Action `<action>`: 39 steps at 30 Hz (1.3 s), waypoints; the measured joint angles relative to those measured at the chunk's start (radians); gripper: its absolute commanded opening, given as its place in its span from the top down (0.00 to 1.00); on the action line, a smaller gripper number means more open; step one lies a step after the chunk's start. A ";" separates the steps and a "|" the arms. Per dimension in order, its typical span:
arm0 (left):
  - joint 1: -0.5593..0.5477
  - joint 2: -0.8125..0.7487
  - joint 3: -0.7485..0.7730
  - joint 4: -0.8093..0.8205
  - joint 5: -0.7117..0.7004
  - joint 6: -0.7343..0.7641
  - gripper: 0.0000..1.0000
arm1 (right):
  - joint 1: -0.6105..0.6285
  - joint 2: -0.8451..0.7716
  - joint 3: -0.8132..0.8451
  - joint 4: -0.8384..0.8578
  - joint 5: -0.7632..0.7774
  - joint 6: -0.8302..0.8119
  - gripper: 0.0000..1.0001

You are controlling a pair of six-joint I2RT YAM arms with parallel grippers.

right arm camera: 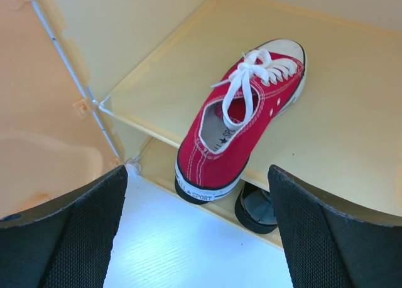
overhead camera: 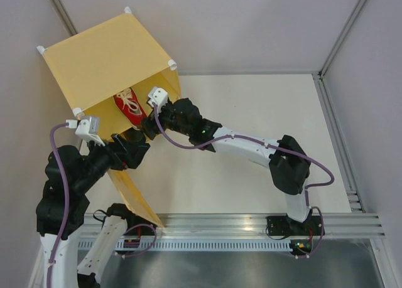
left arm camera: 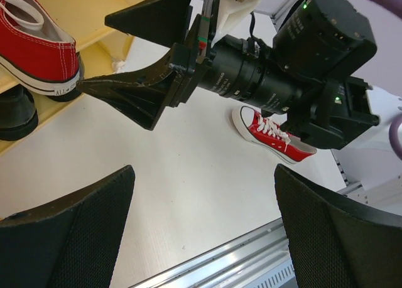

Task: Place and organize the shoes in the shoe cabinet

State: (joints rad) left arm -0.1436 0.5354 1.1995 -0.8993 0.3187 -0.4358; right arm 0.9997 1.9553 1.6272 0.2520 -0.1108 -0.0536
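The desk [overhead camera: 264,131] was big and white. The shoe cabinet [overhead camera: 107,56] stood on it at 10 o'clock, seen from above. It was a yellow-orange box with white corners. Its door [overhead camera: 135,197] was swung open and ran from the cabinet toward 6 o'clock.

My right pincer [right arm camera: 198,238] was just in front of the open cabinet. Its two black fingers were spread very wide. There was nothing between them. It had hold of nothing.

My left pincer [left arm camera: 204,225] was over the bare desk near the door. Its fingers were wide apart too, and it held nothing. My right pincer was at 12 o'clock in its camera's view.

One red sneaker [right arm camera: 242,118] lay on the shelf [right arm camera: 339,131] inside the cabinet. Its white toe pointed to 1 o'clock in my right camera. Its heel was at 7 o'clock, at the front edge of the shelf. The white laces were tied in a bow.

The other red sneaker [left arm camera: 273,134] lay out on the desk, apart from the cabinet. It was at 3 o'clock in my left camera, partly behind my right arm.

A black loafer [right arm camera: 254,209] peeked out under the shelf, at 5 o'clock from the first sneaker's heel. I could only see a bit of it.
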 measured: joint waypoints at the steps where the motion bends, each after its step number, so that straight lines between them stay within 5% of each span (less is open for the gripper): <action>1: 0.000 0.001 0.000 0.000 0.000 0.000 0.05 | 0.000 0.000 -0.016 0.016 0.014 0.011 0.04; 11: 0.000 0.022 0.006 -0.004 -0.003 0.000 0.05 | 0.003 0.060 -0.069 0.148 0.084 0.110 0.03; 21: 0.000 0.034 0.013 -0.011 -0.005 0.000 0.05 | 0.020 0.198 -0.040 0.220 0.167 0.189 0.12; 24: 0.000 0.035 0.013 -0.011 -0.005 0.000 0.05 | 0.023 0.225 -0.026 0.236 0.181 0.193 0.26; 28: 0.000 0.036 0.015 -0.013 -0.005 0.000 0.05 | 0.027 0.244 -0.005 0.249 0.186 0.187 0.59; 31: 0.000 0.036 0.015 -0.014 -0.005 0.000 0.05 | 0.030 0.248 0.013 0.245 0.191 0.175 0.74; 34: 0.000 0.036 0.015 -0.014 -0.005 0.000 0.04 | 0.030 0.249 0.033 0.237 0.192 0.165 0.86; 39: 0.000 0.036 0.015 -0.014 -0.005 0.000 0.04 | 0.030 0.253 0.075 0.218 0.191 0.154 0.90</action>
State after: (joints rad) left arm -0.1436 0.5716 1.2148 -0.9134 0.3141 -0.4355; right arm 1.0294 2.2082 1.7020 0.4702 0.0803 0.1001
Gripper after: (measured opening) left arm 0.952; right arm 0.612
